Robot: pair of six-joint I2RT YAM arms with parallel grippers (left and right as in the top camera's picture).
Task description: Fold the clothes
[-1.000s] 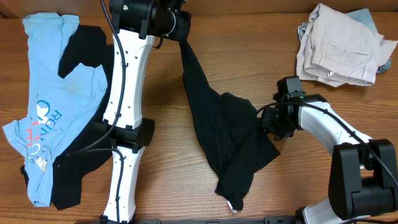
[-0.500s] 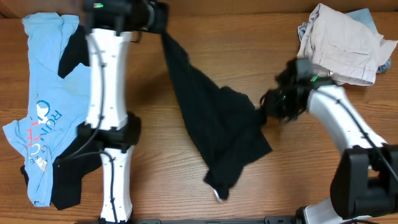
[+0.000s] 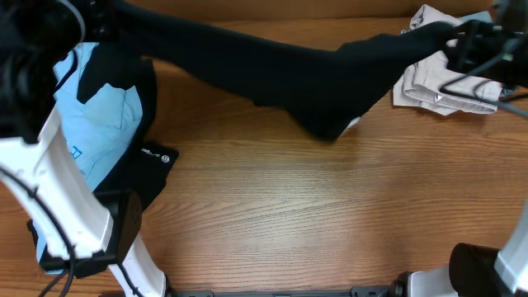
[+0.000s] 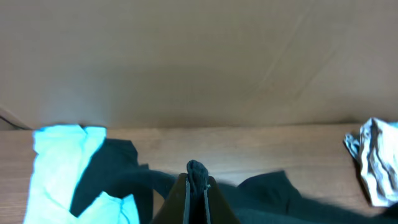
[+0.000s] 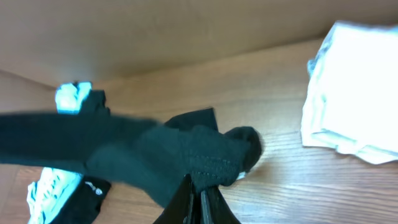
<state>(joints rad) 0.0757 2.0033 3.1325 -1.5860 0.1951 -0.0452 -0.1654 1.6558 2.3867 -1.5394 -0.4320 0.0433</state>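
The black T-shirt (image 3: pixel 313 70) hangs in the air as a long band stretched across the back of the table, its lowest fold sagging near the middle. My left gripper (image 4: pixel 198 178) is shut on a bunched edge of the shirt (image 4: pixel 198 169) at its left end. At the shirt's right end my right gripper (image 5: pixel 198 186) is shut on a fold of the shirt (image 5: pixel 205 158); in the overhead view that gripper (image 3: pixel 459 37) is blurred. A light-blue printed tee (image 3: pixel 103 115) lies at the left, on top of a black garment with a white logo (image 3: pixel 153 161).
A pile of beige and pale folded clothes (image 3: pixel 441 78) sits at the back right of the wooden table (image 3: pixel 289 214). The white left arm (image 3: pixel 58 190) stands along the left edge. A brown wall (image 4: pixel 199 62) rises behind the table.
Both arms have risen and moved apart, lifting the black T-shirt off the table and stretching it out. The right gripper has shut on the shirt's right side.
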